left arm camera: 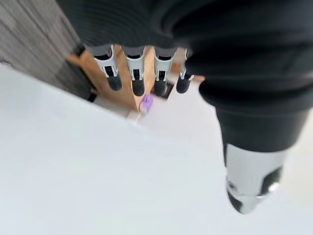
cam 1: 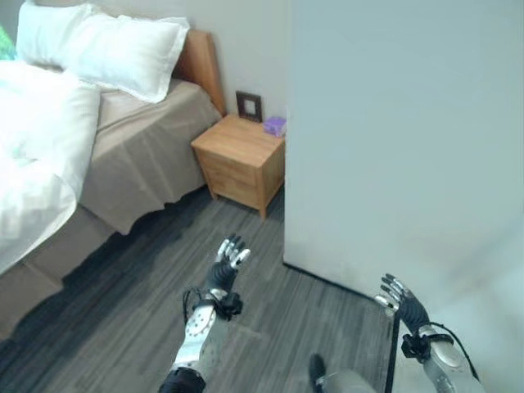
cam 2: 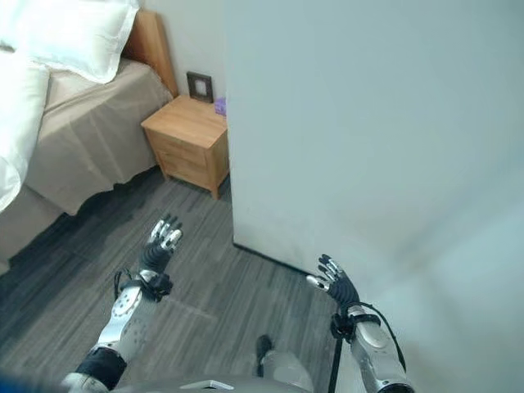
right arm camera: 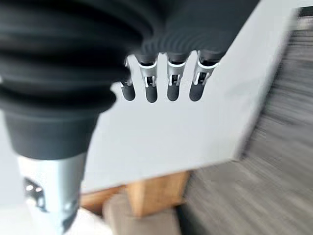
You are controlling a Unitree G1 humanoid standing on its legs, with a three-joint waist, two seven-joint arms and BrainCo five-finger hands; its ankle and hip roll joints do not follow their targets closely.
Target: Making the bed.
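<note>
The bed [cam 1: 139, 151] stands at the far left with a tan sheet hanging down its side. A white duvet [cam 1: 37, 155] lies bunched on it, and two white pillows [cam 1: 98, 45] rest against the wooden headboard. My left hand [cam 1: 227, 264] hovers open above the grey floor, well short of the bed, its fingers [left arm camera: 138, 73] straight and holding nothing. My right hand [cam 1: 401, 300] is low at the right, close to a pale wall, open too, with relaxed fingers [right arm camera: 151, 78].
A wooden nightstand [cam 1: 241, 160] sits beside the bed, with a dark frame [cam 1: 249, 106] and a small purple object [cam 1: 275, 125] on top. A pale wall [cam 1: 393, 139] juts out at the right, its corner near the nightstand. Grey wood-look floor [cam 1: 139, 286] lies between me and the bed.
</note>
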